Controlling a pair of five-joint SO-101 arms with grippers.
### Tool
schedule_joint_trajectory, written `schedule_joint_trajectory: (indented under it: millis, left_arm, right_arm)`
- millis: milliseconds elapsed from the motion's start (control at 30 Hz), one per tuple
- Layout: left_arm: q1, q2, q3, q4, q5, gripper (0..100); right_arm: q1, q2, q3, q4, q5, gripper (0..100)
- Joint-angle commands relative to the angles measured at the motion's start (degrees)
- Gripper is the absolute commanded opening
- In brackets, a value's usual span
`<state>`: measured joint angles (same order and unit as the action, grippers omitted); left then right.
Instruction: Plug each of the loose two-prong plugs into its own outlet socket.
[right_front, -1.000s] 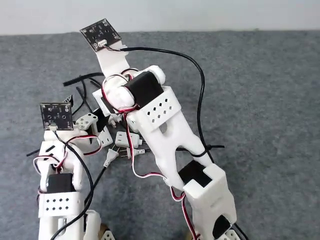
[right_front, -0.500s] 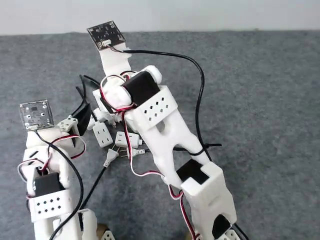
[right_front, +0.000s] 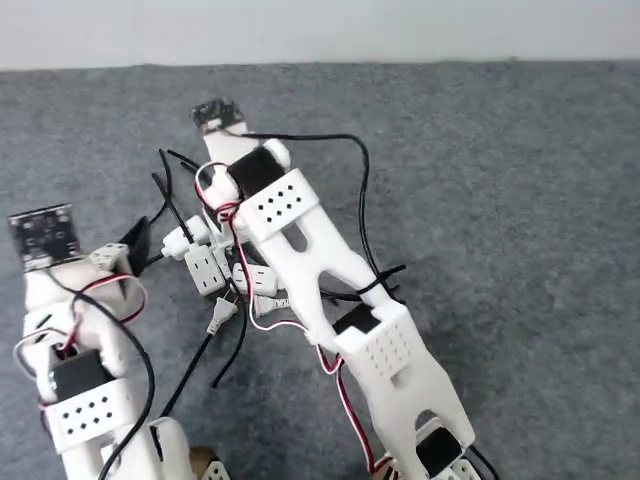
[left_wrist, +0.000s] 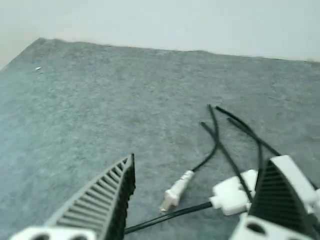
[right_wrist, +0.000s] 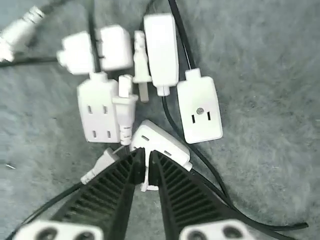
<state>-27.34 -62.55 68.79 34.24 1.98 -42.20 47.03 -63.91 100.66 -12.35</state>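
Now, your right claw is shut and empty above a white plug, outlet sockets just beyond its tips; your left claw gapes wide, empty.

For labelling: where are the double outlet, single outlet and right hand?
double outlet (right_wrist: 99, 116), right wrist view, slotted face.
single outlet (right_wrist: 202, 113), right wrist view, slotted face.
right hand (right_wrist: 146, 156), right wrist view, between fingertips.

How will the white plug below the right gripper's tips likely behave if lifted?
The white plug looks small and rigid, so probably light. The black cord by it looks floppy and, if attached, would likely trail. Its smooth casing might slip in a grip.
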Motion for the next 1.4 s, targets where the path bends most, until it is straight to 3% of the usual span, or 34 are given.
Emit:
schedule_joint_trajectory:
  millis: [0,167,367,633,1033,1367]
  left_arm:
    - [-5.1,-0.62,-1.1,0.53,-0.79,36]
    - [-7.12,-0.44,-0.57,2.99,-0.79,36]
    - [-7.21,-0.62,2.15,0.09,-0.62,36]
    - [-6.95,-0.62,4.09,-2.46,-0.62,36]
    - [-6.86,-0.62,4.18,-2.29,-0.79,36]
    - [-5.45,-0.62,4.97,-2.46,-0.88,36]
  right_arm:
    - [-2.33,-0.04,-1.76,0.57,2.02,0.9]
    - [-6.64,2.77,-2.11,-1.71,2.02,1.8]
    - [-6.9,5.14,-2.11,-3.38,1.67,15.8]
    - [-6.46,7.08,-2.11,-9.19,1.67,5.0]
    - [-5.05,9.71,-2.29,-11.12,2.11,4.8]
    - [-3.91,11.12,-12.75,-3.56,2.11,4.8]
